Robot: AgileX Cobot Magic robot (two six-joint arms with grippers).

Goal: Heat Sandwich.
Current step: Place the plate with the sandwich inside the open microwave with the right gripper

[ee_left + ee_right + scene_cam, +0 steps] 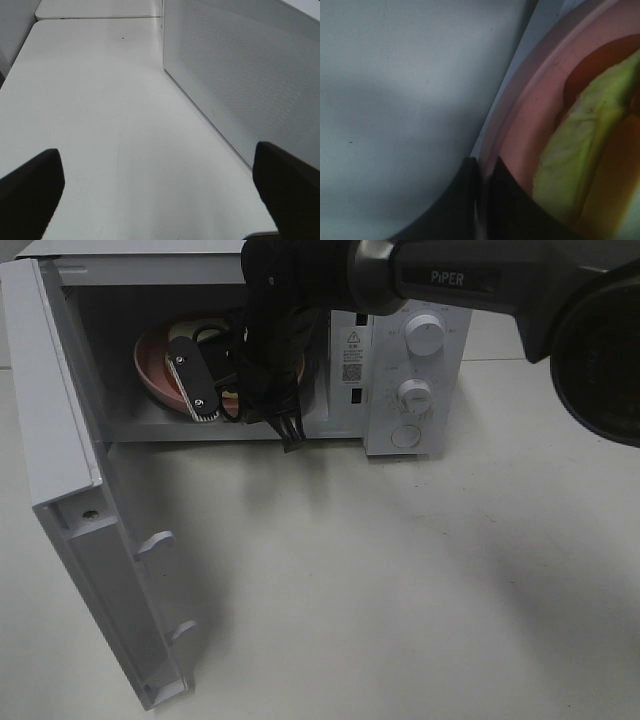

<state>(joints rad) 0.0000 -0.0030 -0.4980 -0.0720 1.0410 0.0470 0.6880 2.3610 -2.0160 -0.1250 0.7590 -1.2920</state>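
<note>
1. The right arm point(430, 280), black and marked PiPER, comes in from the upper right of the exterior high view and bends down into the open cavity of the white microwave point(440, 380).
2. The right gripper point(482, 166) sits deep in that cavity at the near edge of the pink plate point(530, 115). Its two dark fingers point(465, 200) are drawn narrow, with the plate's rim pinched between them.
3. The left gripper point(157, 152) hangs over the bare white table point(100, 100), its jaws spread wide with nothing between them. A perforated white panel point(240, 75) stands just beside it.
4. The sandwich point(570, 165) lies on the pink plate inside the microwave, close to the right gripper's fingers. From the wrist it shows a yellow-green layer with orange-brown tones beside it. The view is blurred and very close, so the bread cannot be made out.
5. In the exterior high view the arm covers most of the plate, and only parts of the sandwich show there.
6. The microwave door point(90, 540) stands swung open on the left.
</note>
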